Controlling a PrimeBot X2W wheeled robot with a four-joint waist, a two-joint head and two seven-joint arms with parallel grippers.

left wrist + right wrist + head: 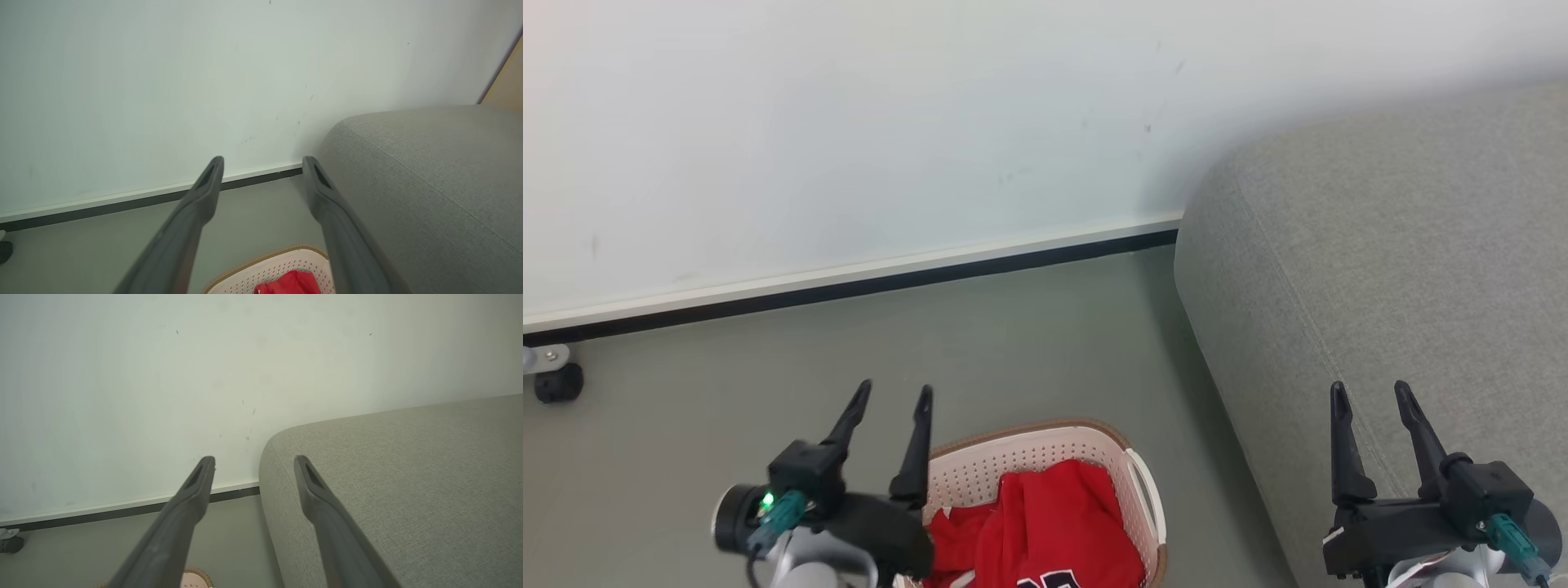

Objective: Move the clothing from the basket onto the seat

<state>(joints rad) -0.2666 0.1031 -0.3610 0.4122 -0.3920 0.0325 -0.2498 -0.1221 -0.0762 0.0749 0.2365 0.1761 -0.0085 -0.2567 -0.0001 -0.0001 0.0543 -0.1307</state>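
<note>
Both hands sit lowest in the head view, fingers pointing toward the wall. The left hand [894, 388] has its two dark fingers spread wide with nothing between them, its body overlapping the left rim of the basket [1013, 459]. The right hand [1370, 385] is equally wide open and empty, hanging over the sloping side of the seat [1380, 245]. The red clothing [1045, 523] lies heaped inside the basket, filling it from the middle toward the near end. White trim and a bit of black-and-white lettering are cut off by the bottom edge of the view. The basket's brown-rimmed far end curves clear of the cloth, and its white right handle faces the seat. A strip of bare grey floor [1013, 343] separates the two, so they stand near each other but apart. The seat's rounded corner runs up to the wall [849, 122]; whether it touches cannot be told. A stitched seam follows its side edge downward. Beyond the basket the floor lies open up to the dark skirting [849, 282]. A small black caster [557, 382] sits at the far left by the skirting. In the right wrist view the seat's broad flat top stretches away to the right.
</note>
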